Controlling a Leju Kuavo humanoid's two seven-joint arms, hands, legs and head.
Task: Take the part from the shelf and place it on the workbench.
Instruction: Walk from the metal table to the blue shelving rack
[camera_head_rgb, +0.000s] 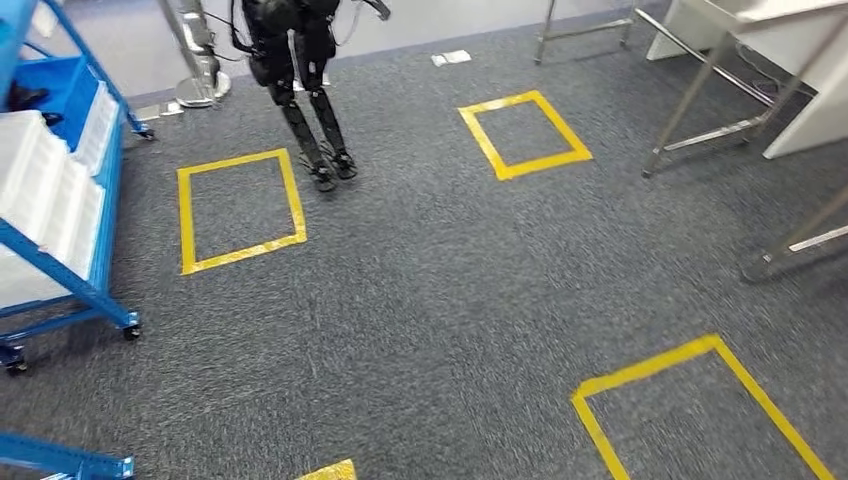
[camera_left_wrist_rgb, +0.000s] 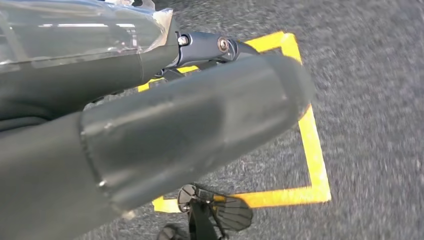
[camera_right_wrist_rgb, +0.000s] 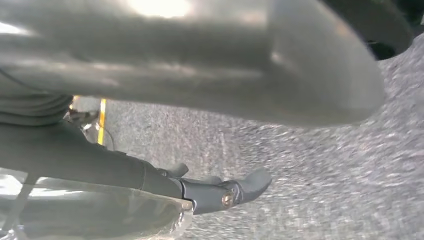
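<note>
Progress: I judge us empty-handed, walking between stations; whether the pick from the shelf is done or still to come, I cannot tell.
Part: the clear, glossy plastic is wrapping on my left hand itself, and what I take for the same clear wrapping (camera_right_wrist_rgb: 90, 215) shows against my right hand, so I read both as carrying nothing.
Left hand: the grey-thumbed left hand (camera_left_wrist_rgb: 165, 130) has dark fingers (camera_left_wrist_rgb: 210, 47) lying against the wrapping; it holds nothing.
Right hand: the right hand (camera_right_wrist_rgb: 200, 100) has dark fingers (camera_right_wrist_rgb: 225, 192) reaching past the wrapping's edge; it is empty too, as far as I can tell.
Long axis: no part is in my hands, so I cannot tell.
Shelf: the blue metal shelf with white trays (camera_head_rgb: 60, 210) sits off to my left.
Tabletop: the white workbench on steel legs (camera_head_rgb: 760, 70) stands ahead to the right, well apart from me.
Floor: grey carpet with yellow tape squares (camera_head_rgb: 240, 210).
</note>
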